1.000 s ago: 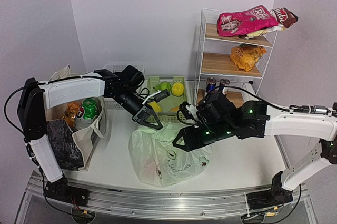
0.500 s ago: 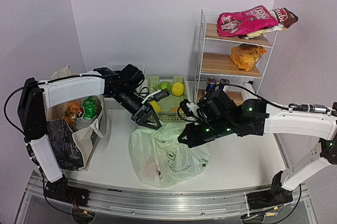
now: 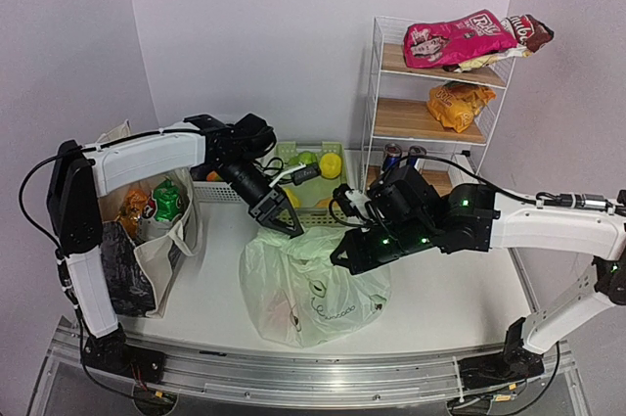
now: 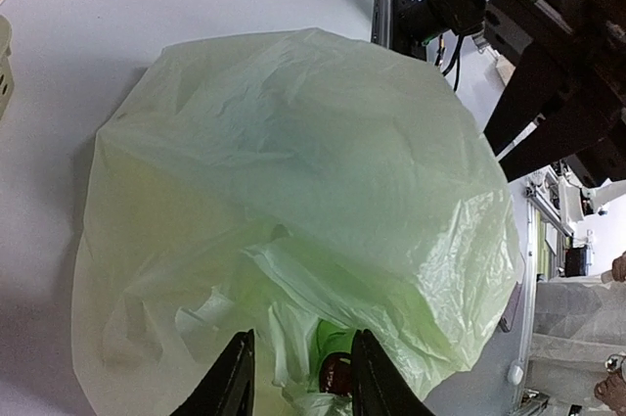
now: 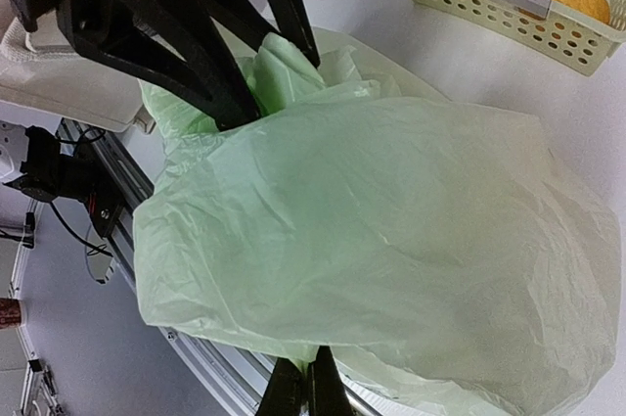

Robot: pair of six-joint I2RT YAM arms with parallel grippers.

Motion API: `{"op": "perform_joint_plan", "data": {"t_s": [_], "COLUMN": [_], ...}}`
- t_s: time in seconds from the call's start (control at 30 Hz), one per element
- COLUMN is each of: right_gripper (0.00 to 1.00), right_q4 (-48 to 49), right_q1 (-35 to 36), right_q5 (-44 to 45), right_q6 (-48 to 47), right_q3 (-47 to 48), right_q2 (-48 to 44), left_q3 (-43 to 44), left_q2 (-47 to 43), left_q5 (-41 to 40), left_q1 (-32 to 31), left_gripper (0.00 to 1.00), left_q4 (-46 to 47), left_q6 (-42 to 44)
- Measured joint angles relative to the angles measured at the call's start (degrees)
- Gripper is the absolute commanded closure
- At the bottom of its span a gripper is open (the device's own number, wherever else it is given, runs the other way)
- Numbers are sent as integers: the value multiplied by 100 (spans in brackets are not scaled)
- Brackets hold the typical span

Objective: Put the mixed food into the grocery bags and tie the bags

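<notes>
The pale-green plastic grocery bag (image 3: 308,284) lies bulging on the table between the arms. My right gripper (image 5: 305,387) is shut on a pinch of its edge on the right side (image 3: 344,257). My left gripper (image 4: 298,382) stands open at the bag's far mouth (image 3: 279,223), with loose plastic strips between its fingers. Through that mouth I see something dark red (image 4: 337,374) and a bit of green inside. The beige canvas tote (image 3: 161,259) stands at the left, holding a green-white packet (image 3: 166,201) and an orange packet (image 3: 132,206).
A green slotted basket (image 3: 311,208) with yellow fruit (image 3: 330,164) sits behind the bag, and a white basket (image 3: 217,193) lies under the left arm. The wire shelf (image 3: 372,93) at right holds a pink packet (image 3: 455,39), an orange packet (image 3: 460,103) and two cans (image 3: 403,157).
My right gripper has shut on the bag's edge. My left gripper has opened at the bag's mouth and its arm has shifted a little to the right.
</notes>
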Motion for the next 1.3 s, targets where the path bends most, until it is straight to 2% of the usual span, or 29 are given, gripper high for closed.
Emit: {"op": "perform_joint_plan", "data": {"t_s": [0.1, 0.13, 0.2, 0.23, 0.27, 0.5, 0.77, 0.93, 1.13, 1.3], "right_gripper": [100, 100, 100, 100, 100, 100, 100, 100, 100, 100], "right_q4": [0, 0, 2, 2, 2, 2, -1, -1, 267, -629], "right_q1": [0, 0, 0, 0, 0, 0, -10, -136, -428, -444], "right_q5": [0, 0, 0, 0, 0, 5, 164, 275, 292, 197], "right_q6": [-16, -23, -29, -30, -32, -45, -9, 114, 635, 1128], "right_q3": [0, 0, 0, 0, -2, -3, -75, -162, -1009, -1997], "right_q2": [0, 0, 0, 0, 0, 0, -66, -238, -792, -1258], "left_q3": [153, 194, 238, 254, 257, 229, -42, -42, -43, -61], "left_q2": [128, 163, 201, 215, 222, 198, -313, -473, -476, -536], "left_q5": [-68, -75, -70, -63, -53, -73, -799, -952, -873, -1275], "left_q1": [0, 0, -1, -2, -2, -12, 178, 336, 504, 1082], "left_gripper": [69, 73, 87, 98, 99, 100, 100, 100, 100, 100], "left_q4": [-73, -74, -88, -100, -109, -47, 846, 1129, 1280, 1446], "left_q6": [13, 13, 4, 8, 28, -14, -261, -323, -401, -368]}}
